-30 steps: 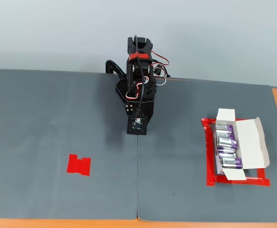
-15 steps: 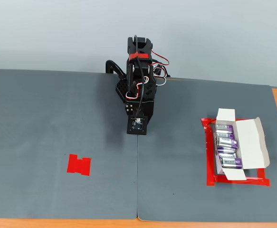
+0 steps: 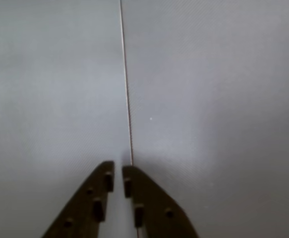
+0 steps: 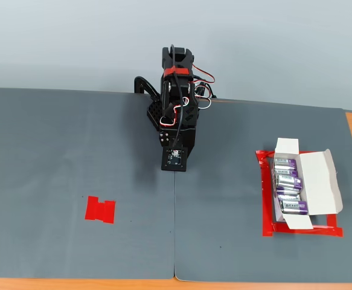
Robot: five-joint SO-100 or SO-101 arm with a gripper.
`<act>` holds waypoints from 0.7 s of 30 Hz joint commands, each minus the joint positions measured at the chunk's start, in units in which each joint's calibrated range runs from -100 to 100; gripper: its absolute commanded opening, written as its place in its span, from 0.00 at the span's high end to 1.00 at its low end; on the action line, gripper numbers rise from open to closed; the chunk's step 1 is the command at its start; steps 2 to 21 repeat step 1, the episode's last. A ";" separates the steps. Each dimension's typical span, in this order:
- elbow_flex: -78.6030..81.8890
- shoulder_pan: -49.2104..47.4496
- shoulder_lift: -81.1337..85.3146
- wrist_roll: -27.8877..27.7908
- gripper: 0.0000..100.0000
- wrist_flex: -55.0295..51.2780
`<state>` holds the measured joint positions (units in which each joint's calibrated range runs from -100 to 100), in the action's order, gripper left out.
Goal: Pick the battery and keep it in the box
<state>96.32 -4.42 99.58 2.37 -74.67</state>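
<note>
Gripper (image 3: 117,176) clenched empty above the mat (image 4: 73,151); no loose battery visible, so any grab risks closing on nothing beside the full box (image 4: 317,181).

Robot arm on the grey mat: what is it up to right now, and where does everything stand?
The arm is folded up at the back of the grey mat, handling nothing. In the wrist view its gripper is nearly closed and empty, over the seam between the mat's two sheets. The batteries lie in a row inside the open white box, which sits in a red tape outline at the fixed view's right. A red tape marker at the left has nothing on it.
</note>
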 commanded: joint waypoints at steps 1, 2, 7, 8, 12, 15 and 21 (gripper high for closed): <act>-3.64 0.36 -0.25 -0.05 0.98 0.02; -3.64 0.36 -0.25 -0.05 0.98 0.02; -3.64 0.36 -0.25 -0.05 0.98 0.02; -3.64 0.36 -0.25 -0.05 0.98 0.02; -3.64 0.36 -0.25 -0.05 0.98 0.02; -3.64 0.36 -0.25 -0.05 0.98 0.02; -3.64 0.36 -0.25 -0.05 0.98 0.02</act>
